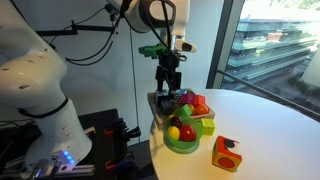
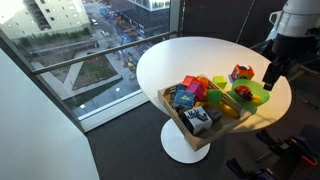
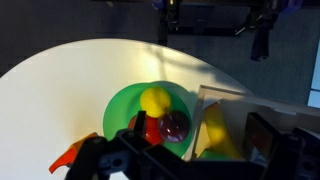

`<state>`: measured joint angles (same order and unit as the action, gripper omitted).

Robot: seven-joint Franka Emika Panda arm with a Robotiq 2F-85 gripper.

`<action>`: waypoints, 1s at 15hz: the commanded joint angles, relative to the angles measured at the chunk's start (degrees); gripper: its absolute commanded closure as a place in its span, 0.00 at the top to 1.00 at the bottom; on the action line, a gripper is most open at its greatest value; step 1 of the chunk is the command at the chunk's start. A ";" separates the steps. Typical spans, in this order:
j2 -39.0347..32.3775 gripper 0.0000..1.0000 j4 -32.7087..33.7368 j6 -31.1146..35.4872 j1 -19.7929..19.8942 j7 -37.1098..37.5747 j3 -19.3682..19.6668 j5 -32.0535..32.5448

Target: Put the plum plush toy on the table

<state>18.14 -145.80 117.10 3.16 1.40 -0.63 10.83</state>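
Observation:
The plum plush toy (image 3: pixel 176 126) is a small dark maroon ball. It lies in a green bowl (image 3: pixel 115 110) beside a yellow ball (image 3: pixel 155 98) and a brighter red ball (image 3: pixel 150 130). The bowl stands on the white table (image 3: pixel 60 80), which also shows in both exterior views (image 1: pixel 270 120) (image 2: pixel 190 55). My gripper (image 1: pixel 168 88) hangs above the bowl (image 1: pixel 182 147) and the toy box, apart from the toys, and also shows in an exterior view (image 2: pixel 268 78). Its fingers look open and empty, dark at the bottom of the wrist view (image 3: pixel 195 145). The plum toy can also be made out in the exterior views.
A shallow box (image 2: pixel 172 108) full of colourful toys stands next to the bowl (image 2: pixel 256 90), near the table's edge. An orange block with red spots (image 1: pixel 226 153) lies on the table beyond the bowl and shows again in the wrist view (image 3: pixel 75 155). Windows lie behind the table.

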 commanded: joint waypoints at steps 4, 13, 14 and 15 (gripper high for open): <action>-1.43 1.00 -3.81 10.52 0.80 -0.88 2.89 0.10; -6.59 1.00 -7.05 24.29 2.18 -5.58 6.51 -0.97; -7.67 1.00 -6.86 25.08 1.96 -7.21 6.92 -1.62; -8.55 1.00 -6.72 25.82 1.75 -9.01 7.27 -2.14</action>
<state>12.05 -152.98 140.45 4.95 -2.40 5.57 10.61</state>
